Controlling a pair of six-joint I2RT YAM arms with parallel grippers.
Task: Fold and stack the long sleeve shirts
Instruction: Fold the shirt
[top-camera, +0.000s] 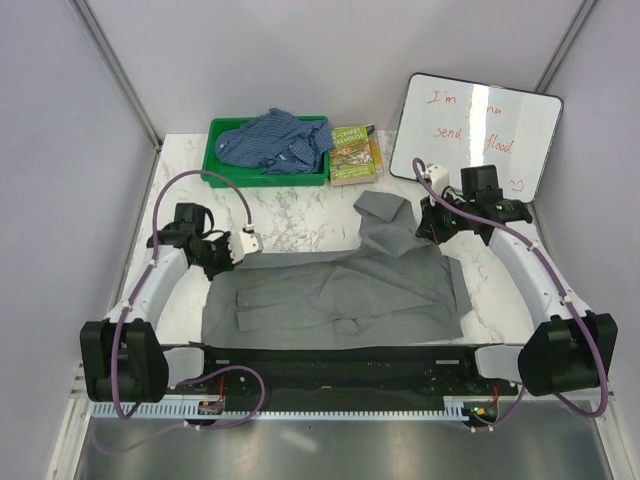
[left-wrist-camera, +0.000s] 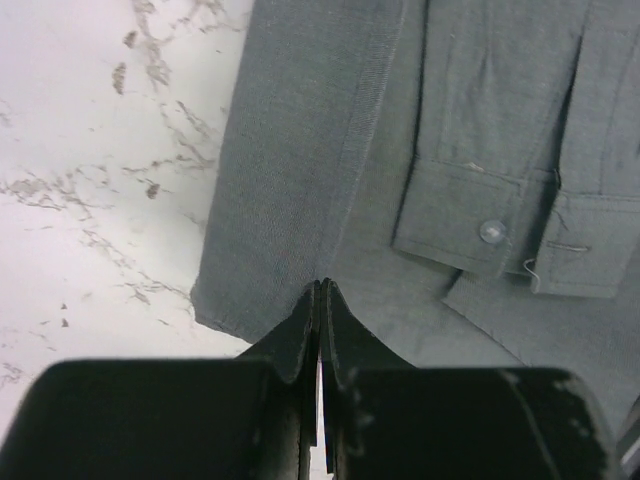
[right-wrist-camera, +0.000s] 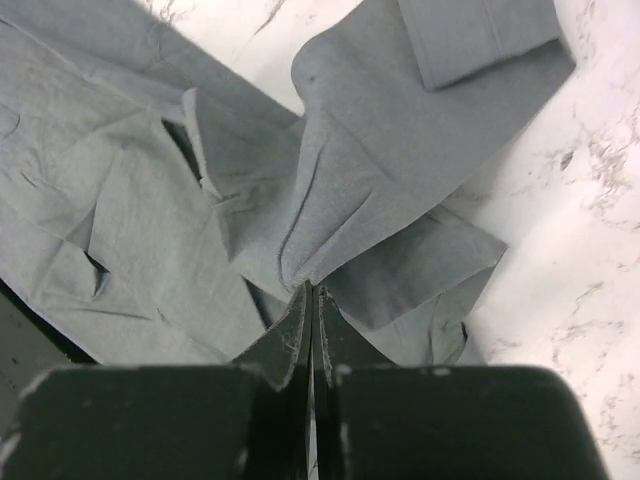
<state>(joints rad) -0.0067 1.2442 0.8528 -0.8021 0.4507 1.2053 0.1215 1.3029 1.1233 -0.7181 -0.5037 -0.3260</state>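
From above, a white marble table fills a booth of pale lilac walls with metal posts running up the back corners. A large grey shirt lies spread across the near half of the table, its lower edge reaching the dark strip at the near rim and one part folded up toward the back right. At the back a green tray holds a crumpled blue checked shirt. A book lies just beside the tray, and a whiteboard with red writing leans against the back wall at the right. The left gripper sits at the grey shirt's left edge, and the right gripper is over its raised right part. In the left wrist view the left gripper is clenched tight, its tips at the grey shirt, held above the table, close to a hem corner. Whether any cloth is caught between them does not show. A buttoned cuff lies flat on the shirt to the right, and veined marble is bare to the left. In the right wrist view the right gripper is closed on the grey shirt — the cloth tents up to the tips in a pinched peak, with creased layers spreading below. The marble shows at the right, the dark strip at the lower left.
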